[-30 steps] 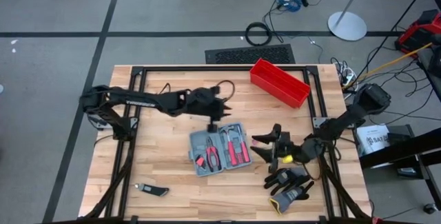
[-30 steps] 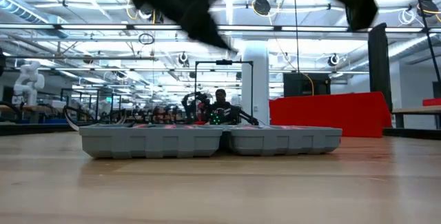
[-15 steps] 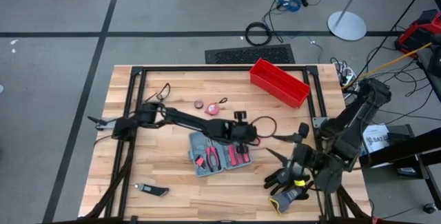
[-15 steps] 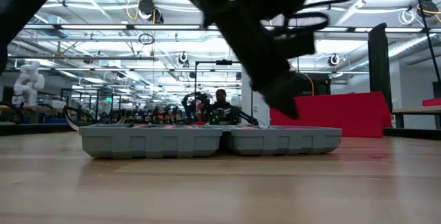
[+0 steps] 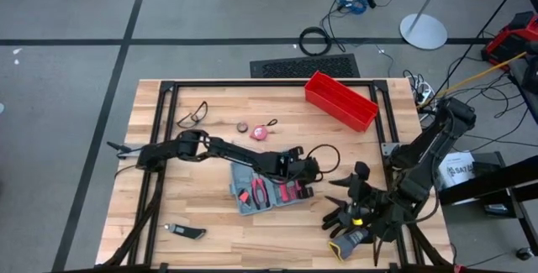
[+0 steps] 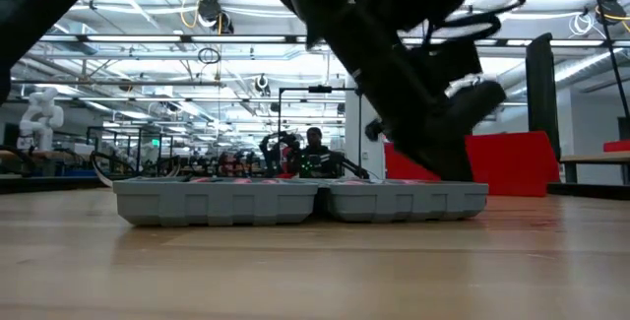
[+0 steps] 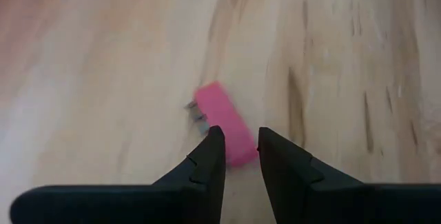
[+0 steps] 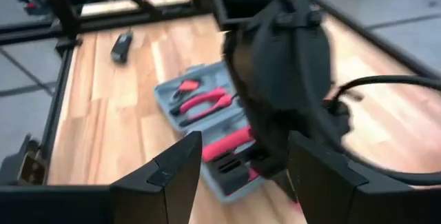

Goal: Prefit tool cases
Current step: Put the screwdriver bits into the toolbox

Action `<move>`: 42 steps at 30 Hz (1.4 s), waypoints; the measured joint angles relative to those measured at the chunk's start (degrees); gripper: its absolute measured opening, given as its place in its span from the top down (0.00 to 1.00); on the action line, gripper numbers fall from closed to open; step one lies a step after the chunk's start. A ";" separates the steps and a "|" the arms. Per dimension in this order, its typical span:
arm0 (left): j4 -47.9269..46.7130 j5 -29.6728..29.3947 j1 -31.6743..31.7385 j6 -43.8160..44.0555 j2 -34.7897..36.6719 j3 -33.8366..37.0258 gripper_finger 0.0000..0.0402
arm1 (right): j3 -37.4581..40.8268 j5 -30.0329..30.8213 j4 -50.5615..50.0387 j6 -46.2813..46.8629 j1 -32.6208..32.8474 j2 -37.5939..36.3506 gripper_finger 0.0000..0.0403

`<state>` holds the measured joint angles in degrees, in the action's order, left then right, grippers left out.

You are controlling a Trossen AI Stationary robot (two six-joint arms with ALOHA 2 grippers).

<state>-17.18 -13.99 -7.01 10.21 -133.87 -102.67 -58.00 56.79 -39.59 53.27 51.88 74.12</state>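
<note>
Near edge of surface (image 5: pixel 210 252): a small dark tool (image 5: pixel 186 233) lies well apart from both claws, toward the front left corner.
Gloves (image 5: pixel 353 227): black and grey, with a yellow patch, just beside the right claw, toward the front.
Right claw (image 5: pixel 346 187): hangs well raised near the right edge of the surface, just right of the case; fingers spread wide, released, nothing between them. Its own camera looks past the fingers (image 8: pixel 172 176) at the left arm's dark wrist, with the case beyond it.
Tool case (image 5: pixel 269 185): grey, lying open and flat at mid-surface, between the two claws' reach; red-handled tools (image 5: pixel 262 191) sit in its moulded slots. In the low view both halves lie level, side by side.
Left claw (image 5: pixel 308 172): reached across from the left, down over the right end of the open case. Fingers (image 7: pixel 207 165) stand a narrow gap apart, released, pointed at a pink-red piece (image 7: pixel 224 123) on bare wood just ahead; not closed on it.
Beyond left claw: two small round items (image 5: pixel 256 131) on the wood, apart from the case.
Far right corner: red bin (image 5: pixel 340 100), set at an angle, well apart from both claws.
Room behind (low view): a person (image 6: pixel 315 148) seated far off.
</note>
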 joint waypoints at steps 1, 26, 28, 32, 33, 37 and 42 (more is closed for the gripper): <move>1.08 0.77 0.09 0.23 -0.48 -0.02 0.77 | 0.00 -0.76 0.25 0.36 0.00 0.53 0.50; 1.43 5.01 0.66 -0.14 -1.18 0.15 0.99 | 0.04 -4.24 0.71 3.18 -0.02 5.56 0.50; 1.40 5.02 0.56 -2.33 -0.94 0.17 0.99 | 0.04 -4.24 0.25 3.14 -0.02 5.56 0.50; 1.80 6.10 0.40 -4.78 -0.84 0.17 0.92 | 0.04 -4.19 0.02 3.14 -0.02 5.56 0.50; 1.80 6.92 0.44 -5.00 -0.83 0.17 0.90 | 0.04 -4.10 -0.01 3.14 -0.02 5.56 0.50; 0.48 8.02 0.45 -8.05 -0.71 0.16 0.80 | 0.04 -3.94 0.00 3.11 -0.02 5.56 0.50; -0.18 6.13 0.89 -11.05 -0.60 0.13 0.69 | 0.04 -3.87 -0.16 3.09 -0.02 5.56 0.50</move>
<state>-17.36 -7.87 -6.12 -0.84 -134.47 -102.54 -57.95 52.93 -39.75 56.36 51.86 79.68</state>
